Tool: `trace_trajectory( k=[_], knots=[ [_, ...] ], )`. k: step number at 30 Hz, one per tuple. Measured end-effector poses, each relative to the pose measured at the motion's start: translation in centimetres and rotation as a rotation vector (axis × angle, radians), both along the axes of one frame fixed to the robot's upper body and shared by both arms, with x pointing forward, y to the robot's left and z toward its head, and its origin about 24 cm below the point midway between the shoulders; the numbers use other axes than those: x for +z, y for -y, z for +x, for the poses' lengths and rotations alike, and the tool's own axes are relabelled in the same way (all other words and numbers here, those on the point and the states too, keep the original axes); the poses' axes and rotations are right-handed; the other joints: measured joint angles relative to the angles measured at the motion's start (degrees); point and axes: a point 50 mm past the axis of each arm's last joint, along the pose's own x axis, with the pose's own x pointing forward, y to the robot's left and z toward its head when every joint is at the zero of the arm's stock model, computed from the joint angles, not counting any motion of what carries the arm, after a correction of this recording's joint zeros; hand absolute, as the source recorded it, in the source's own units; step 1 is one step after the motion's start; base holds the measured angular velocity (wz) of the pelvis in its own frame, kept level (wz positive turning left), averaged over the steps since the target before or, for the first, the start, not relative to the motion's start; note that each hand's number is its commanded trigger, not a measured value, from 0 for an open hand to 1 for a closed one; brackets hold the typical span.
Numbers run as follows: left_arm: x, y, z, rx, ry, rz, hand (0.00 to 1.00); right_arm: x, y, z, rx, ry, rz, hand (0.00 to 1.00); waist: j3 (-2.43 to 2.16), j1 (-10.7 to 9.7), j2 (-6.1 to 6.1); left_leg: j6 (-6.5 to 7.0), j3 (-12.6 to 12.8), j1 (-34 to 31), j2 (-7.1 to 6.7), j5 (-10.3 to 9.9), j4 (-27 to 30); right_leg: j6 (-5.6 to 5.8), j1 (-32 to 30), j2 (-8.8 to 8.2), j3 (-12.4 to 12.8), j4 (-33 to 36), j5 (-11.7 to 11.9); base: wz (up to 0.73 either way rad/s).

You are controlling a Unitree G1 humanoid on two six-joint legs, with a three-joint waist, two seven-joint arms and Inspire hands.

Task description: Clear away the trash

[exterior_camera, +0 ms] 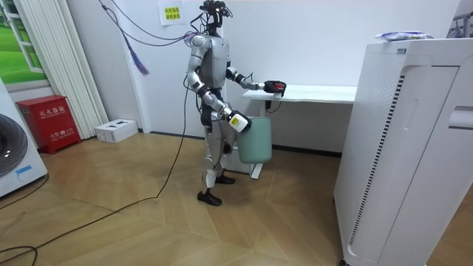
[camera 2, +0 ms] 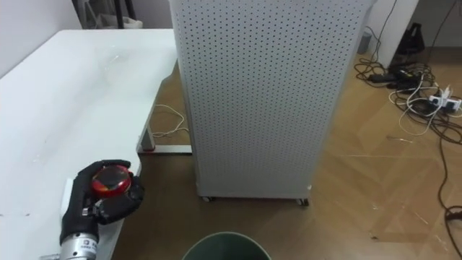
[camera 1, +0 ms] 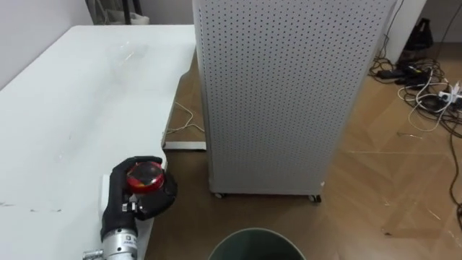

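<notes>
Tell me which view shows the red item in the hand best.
The left eye view: the red item sits close and top-on, with the left hand curled round it at the table edge. The right eye view shows it much the same. In the room view it is a small red spot far off.

One white table point(camera 1: 65, 130). One round red piece of garbage point(camera 1: 145, 175) at its near edge. Two hands: the left hand point(camera 1: 133, 206) and the right hand point(exterior_camera: 237, 123). One dark green bin point(camera 1: 256, 244). One tall grey perforated cabinet point(camera 1: 274, 94). One red box point(exterior_camera: 49, 122), one small white box point(exterior_camera: 116, 129) and one washing machine point(exterior_camera: 15, 159). The cables point(camera 1: 426, 90) are too tangled to count.
</notes>
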Motion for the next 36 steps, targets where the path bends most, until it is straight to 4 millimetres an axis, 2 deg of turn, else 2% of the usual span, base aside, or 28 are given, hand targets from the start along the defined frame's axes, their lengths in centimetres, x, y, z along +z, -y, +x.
trace_trajectory(
  k=[6, 8, 11, 16, 18, 22, 29, 36],
  knots=[
    [-0.1, 0.4, 0.1, -0.05, -0.017, -0.002, 1.0, -0.1, 0.2, 0.0, -0.036, 0.0, -0.018, 1.0, -0.09, 0.4, -0.16, 0.0, 0.1, 0.6, 0.05, 0.0, -0.2, 0.0, 0.5, 0.01, -0.2, 0.2, 0.0, 0.0],
    [-0.1, 1.1, 0.1, -0.088, -0.025, 0.0, 1.0, -0.3, 0.5, 0.3, -0.048, -0.009, -0.032, 1.0, -0.17, 0.6, -0.29, 0.01, 0.2, 0.6, 0.09, 0.0, 0.0, 0.0, 0.2, -0.03, 0.0, 1.0, 0.0, -0.04],
    [0.5, 2.2, 0.2, -0.156, -0.008, -0.011, 1.0, -0.3, 0.6, 0.8, -0.055, -0.01, -0.044, 1.0, -0.52, 1.4, -0.83, 0.01, 1.0, 0.5, 0.34, 0.0, 0.0, 0.0, -0.4, 0.02, 0.5, 1.4, 0.0, -0.13],
    [0.9, 3.9, -0.3, -0.274, 0.003, -0.026, 1.0, -0.4, 1.0, 1.0, -0.089, -0.014, -0.067, 1.0, -0.98, 1.4, -1.67, 0.02, 1.3, 0.8, 0.38, 0.0, 0.0, 0.0, -0.4, -0.02, 0.7, 1.7, 0.0, -0.02],
    [0.7, 4.4, -0.7, -0.318, -0.012, -0.033, 1.0, -0.3, 1.1, 1.1, -0.115, -0.011, -0.063, 1.0, -0.95, 1.8, -1.82, 0.02, 1.6, 1.1, 0.43, 0.0, -0.1, 0.0, -0.3, -0.01, 0.9, 1.8, 0.0, -0.1],
    [-0.1, 5.2, -1.8, -0.401, -0.046, 0.005, 1.0, 0.3, 0.9, 2.5, -0.123, 0.024, -0.063, 1.0, -0.9, 1.8, -1.88, 0.02, 2.7, 1.6, 0.59, 0.0, -0.8, -0.01, -0.5, 0.02, 1.7, 2.0, 0.0, -0.11],
    [-0.2, 6.4, -2.2, -0.502, -0.059, 0.041, 1.0, 1.9, 0.5, 5.0, -0.107, 0.109, -0.065, 1.0, -0.79, 1.6, -1.75, 0.01, 3.3, 1.6, 0.77, 0.0, -1.0, -0.06, -0.8, 0.14, 1.7, 1.9, 0.0, 0.0],
    [-0.5, 7.0, -2.5, -0.551, -0.074, 0.028, 1.0, 3.5, -0.3, 6.1, -0.083, 0.188, -0.039, 1.0, -0.7, 1.3, -1.66, 0.0, 3.2, 1.7, 0.73, 0.0, -0.9, -0.06, -0.8, 0.12, 1.9, 1.7, 0.0, 0.0]
  ],
)
